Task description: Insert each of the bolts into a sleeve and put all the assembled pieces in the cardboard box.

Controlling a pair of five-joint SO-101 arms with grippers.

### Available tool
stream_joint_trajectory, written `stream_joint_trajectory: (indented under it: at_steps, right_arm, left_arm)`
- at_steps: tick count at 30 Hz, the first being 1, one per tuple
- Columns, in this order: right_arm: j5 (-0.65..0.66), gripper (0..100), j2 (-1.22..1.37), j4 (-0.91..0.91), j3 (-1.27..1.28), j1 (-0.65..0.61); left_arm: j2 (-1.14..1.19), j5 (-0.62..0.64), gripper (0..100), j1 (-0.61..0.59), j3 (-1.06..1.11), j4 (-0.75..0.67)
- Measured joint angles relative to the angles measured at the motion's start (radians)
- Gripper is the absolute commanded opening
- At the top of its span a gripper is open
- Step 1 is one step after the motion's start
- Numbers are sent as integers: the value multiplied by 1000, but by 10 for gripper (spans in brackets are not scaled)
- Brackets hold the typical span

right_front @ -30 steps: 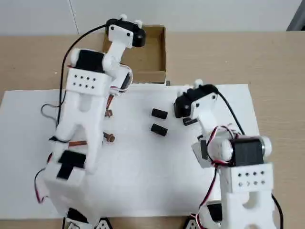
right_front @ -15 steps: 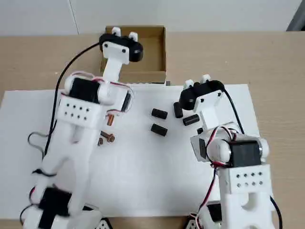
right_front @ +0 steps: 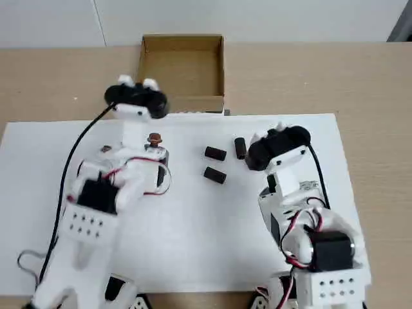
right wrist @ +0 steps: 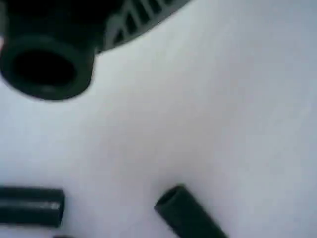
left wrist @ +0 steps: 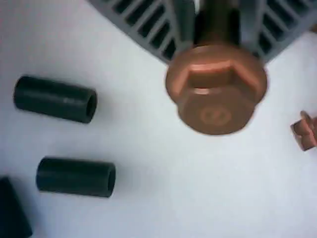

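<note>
Over white paper (right_front: 193, 244), left hand (left wrist: 216, 22) clamps a bolt (left wrist: 216, 91), right hand (right wrist: 74, 25) clamps a sleeve (right wrist: 47, 69).

High view overhead; wrist views closely share sleeves (left wrist: 74, 177)

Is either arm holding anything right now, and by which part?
The left gripper holds a copper hex-head bolt by its shank, head sticking out. The right gripper holds a black cylindrical sleeve by its body, open end free.
</note>
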Motion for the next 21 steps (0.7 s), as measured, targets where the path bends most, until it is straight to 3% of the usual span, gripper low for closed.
stream_joint_trajectory:
  at_steps: [7,15,21]
  right_arm:
    - [-109,2,-201,-181,206,-20]
    - [-167,2,-493,-265,456,-269]
    - [-167,2,-580,-336,549,-381]
  left_arm:
    - [-255,86,6,0,227,-207]
    - [-514,104,6,0,460,-377]
    - [-707,296,6,0,543,-388]
